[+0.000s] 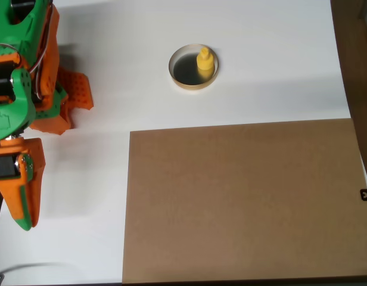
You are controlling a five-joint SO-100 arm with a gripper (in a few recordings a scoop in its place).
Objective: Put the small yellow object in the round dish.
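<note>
The round dish (pixel 172 67), pale tan at the rim and dark inside, sits on the white table at the upper middle of the overhead view. Inside it, on its right side, the small yellow object (pixel 205 62) stands upright with its knob on top. The green and orange arm is folded along the left edge, far from the dish. Its gripper (pixel 24 219) points toward the bottom left corner, with nothing seen in it. The frame edge partly cuts it off, so how the jaws stand is unclear.
A large brown board (pixel 243 202) lies flat over the lower right of the table (pixel 279 65). Orange arm parts (pixel 73 95) jut out at the left. A dark strip (pixel 357 53) runs along the table's right edge.
</note>
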